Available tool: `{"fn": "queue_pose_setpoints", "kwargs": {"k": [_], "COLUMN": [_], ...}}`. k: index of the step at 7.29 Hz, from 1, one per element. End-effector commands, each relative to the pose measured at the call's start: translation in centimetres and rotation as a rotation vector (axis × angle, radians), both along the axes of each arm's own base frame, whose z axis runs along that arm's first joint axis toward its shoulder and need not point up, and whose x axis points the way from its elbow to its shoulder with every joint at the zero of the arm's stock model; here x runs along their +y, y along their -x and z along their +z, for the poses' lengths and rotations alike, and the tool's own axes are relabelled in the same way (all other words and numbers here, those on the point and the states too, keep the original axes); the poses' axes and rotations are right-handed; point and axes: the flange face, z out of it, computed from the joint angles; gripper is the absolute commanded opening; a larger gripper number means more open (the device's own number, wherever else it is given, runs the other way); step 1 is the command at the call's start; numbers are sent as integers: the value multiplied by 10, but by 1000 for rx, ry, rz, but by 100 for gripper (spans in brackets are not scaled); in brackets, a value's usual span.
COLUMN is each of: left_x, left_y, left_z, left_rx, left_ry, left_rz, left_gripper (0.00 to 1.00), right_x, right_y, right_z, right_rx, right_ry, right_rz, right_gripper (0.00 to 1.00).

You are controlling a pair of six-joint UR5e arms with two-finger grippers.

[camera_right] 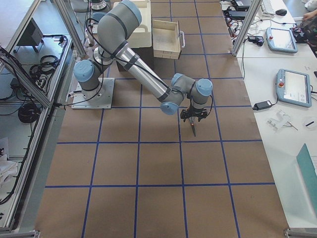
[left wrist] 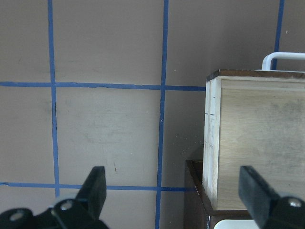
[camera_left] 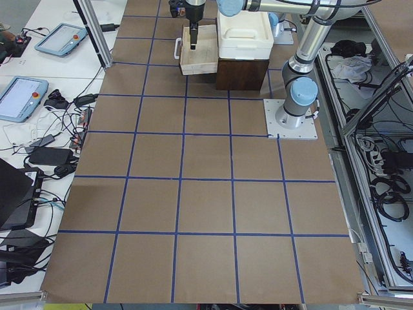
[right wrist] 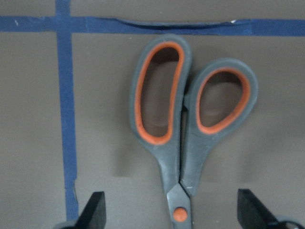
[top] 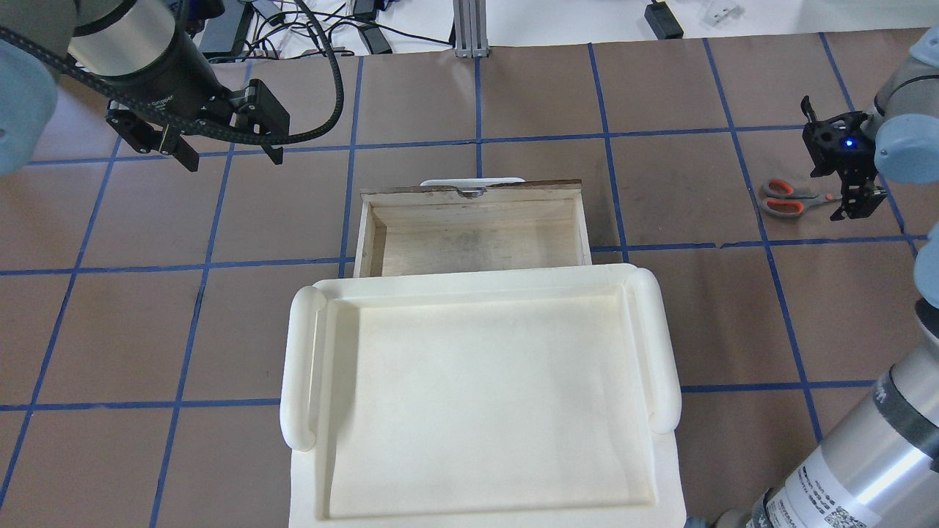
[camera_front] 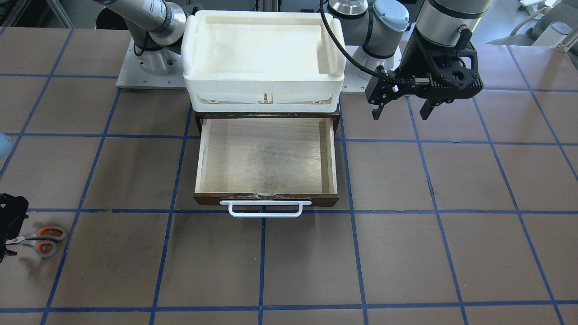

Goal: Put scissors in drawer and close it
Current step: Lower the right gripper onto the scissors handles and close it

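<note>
Scissors (right wrist: 183,129) are lying flat on the table (camera_front: 451,253), handles together, well apart from the drawer (camera_front: 266,155), which is sitting pulled out. Right gripper (right wrist: 174,215) is hanging over the pivot, fingers spread wide. Left gripper (camera_front: 400,113) is hovering near the drawer, also spread, gripping nothing.

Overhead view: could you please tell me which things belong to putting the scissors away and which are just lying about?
For the job: scissors; open wooden drawer; right gripper, open, astride the scissors.

Just lying about: white plastic bin above the drawer; cables beyond the table; left gripper, open, beside the drawer.
</note>
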Motion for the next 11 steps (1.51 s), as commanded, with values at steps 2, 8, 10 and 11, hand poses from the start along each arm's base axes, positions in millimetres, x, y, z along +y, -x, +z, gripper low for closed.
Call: {"fn": "queue_pose_setpoints", "kwargs": {"k": [2, 8, 10, 11], "left_x": [1, 1, 1, 1], "left_y": [0, 0, 0, 0], "left_z": [1, 1, 1, 2], "left_rx": [0, 0, 0, 0], "left_ry": [2, 2, 2, 3], "left_rz": [1, 1, 1, 1], "left_gripper": [100, 100, 100, 100], "right_x": [-5, -9, -9, -8], "right_y": [2, 4, 3, -1], "right_z": [-13, -4, 7, 29], "right_rx": [-2, 18, 24, 16], "right_ry": [8, 30, 48, 79], "right_rz": [2, 143, 152, 146], "right_gripper": [89, 0, 0, 0]}}
